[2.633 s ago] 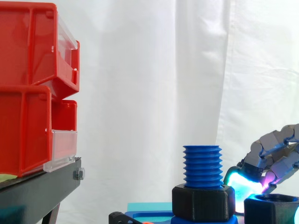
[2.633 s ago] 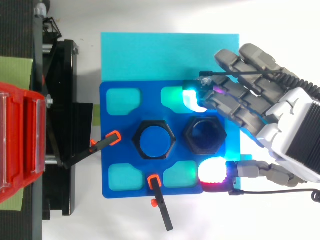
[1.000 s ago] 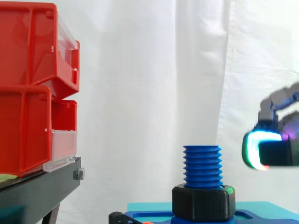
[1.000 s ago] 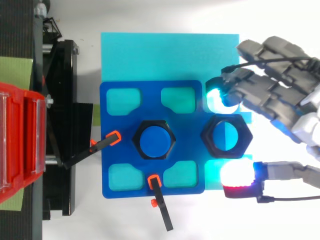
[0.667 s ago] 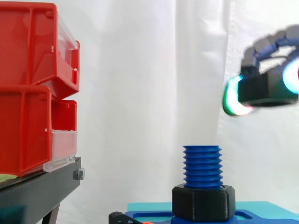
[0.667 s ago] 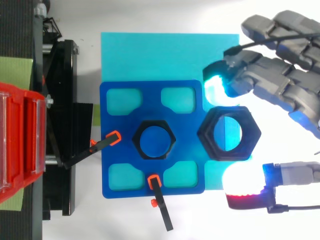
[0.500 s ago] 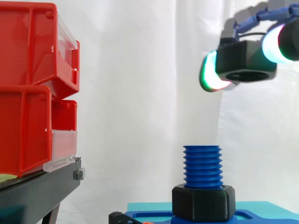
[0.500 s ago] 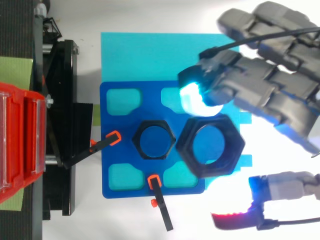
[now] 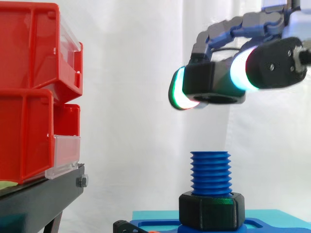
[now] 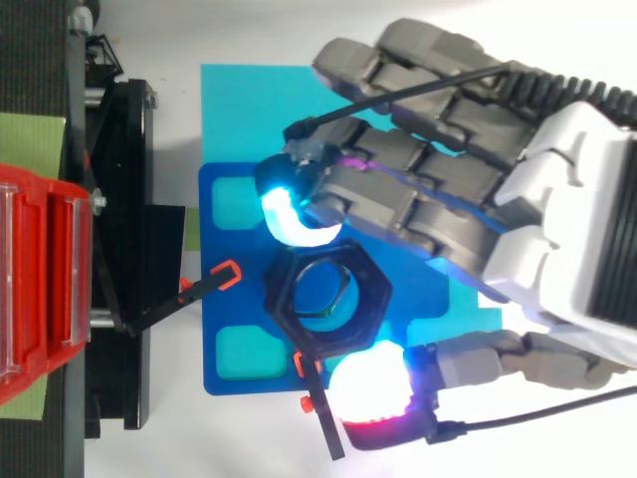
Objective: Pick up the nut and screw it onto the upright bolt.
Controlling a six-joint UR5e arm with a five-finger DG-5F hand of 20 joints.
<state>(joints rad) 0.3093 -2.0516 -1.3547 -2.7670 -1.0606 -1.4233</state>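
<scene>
The black hex nut hangs in the air, pinched between the glowing fingertips and thumb of my hand. It sits level, well above the top of the upright blue threaded bolt, roughly over it. In the top view the bolt's blue top shows through the nut's hole. A second black nut sits at the bolt's foot on the blue fixture plate.
Red bins stand stacked on a black stand to the left. A cyan mat lies under the fixture plate. Two black clamps with orange tips hold the plate at its left and lower edges.
The hand has lifted the nut off the plate's right side, risen high and carried it left until it hangs over the bolt.
</scene>
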